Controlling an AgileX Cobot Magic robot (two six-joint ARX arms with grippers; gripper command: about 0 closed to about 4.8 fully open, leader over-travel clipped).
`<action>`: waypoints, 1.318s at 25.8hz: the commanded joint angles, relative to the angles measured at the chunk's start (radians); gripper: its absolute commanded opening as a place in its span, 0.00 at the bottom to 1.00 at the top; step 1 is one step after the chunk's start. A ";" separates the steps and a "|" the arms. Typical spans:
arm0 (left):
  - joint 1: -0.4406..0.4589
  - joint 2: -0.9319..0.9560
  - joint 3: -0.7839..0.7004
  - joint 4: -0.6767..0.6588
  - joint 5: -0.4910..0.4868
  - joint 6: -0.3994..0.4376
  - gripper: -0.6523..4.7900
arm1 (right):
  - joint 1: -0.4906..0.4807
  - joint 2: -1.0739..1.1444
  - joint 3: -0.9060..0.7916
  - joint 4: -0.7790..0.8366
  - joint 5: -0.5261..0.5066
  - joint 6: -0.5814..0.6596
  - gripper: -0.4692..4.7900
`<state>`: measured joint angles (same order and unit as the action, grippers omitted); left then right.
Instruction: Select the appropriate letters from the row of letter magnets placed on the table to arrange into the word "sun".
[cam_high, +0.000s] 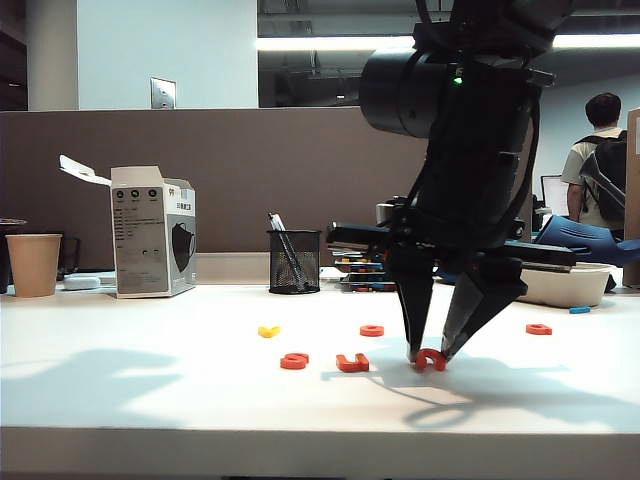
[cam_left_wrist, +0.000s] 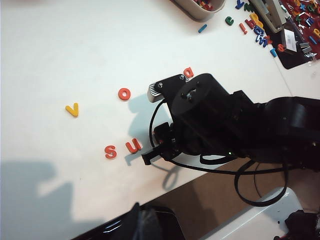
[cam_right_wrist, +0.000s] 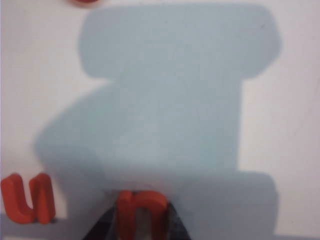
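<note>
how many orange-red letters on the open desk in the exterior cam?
5. Front row: s, u, then n between the right hand fingers, on the table. Behind: one round letter mid-table, another letter far right. More may hide behind the arm.

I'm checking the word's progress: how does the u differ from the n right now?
The u lies free on the table, next to the s; the n sits between the right tool's fingers, to the u's right in the exterior view. The u opens upward in the right wrist view; the n opens downward. The left tool is not in view. Both are small orange-red letters, in one line.
</note>
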<state>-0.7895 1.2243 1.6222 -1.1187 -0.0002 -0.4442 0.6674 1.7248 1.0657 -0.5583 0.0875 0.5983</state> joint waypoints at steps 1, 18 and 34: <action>-0.001 -0.004 0.003 0.006 0.003 0.003 0.11 | 0.001 -0.003 0.002 0.003 -0.001 0.004 0.30; -0.001 -0.004 0.003 0.006 0.003 0.003 0.11 | -0.002 -0.008 0.042 0.032 0.000 -0.021 0.42; 0.000 -0.003 0.004 0.157 -0.085 0.299 0.11 | -0.138 -0.196 0.246 -0.066 0.232 -0.407 0.09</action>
<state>-0.7895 1.2243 1.6222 -1.0439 -0.0322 -0.2050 0.5480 1.5604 1.3052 -0.6334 0.3000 0.2218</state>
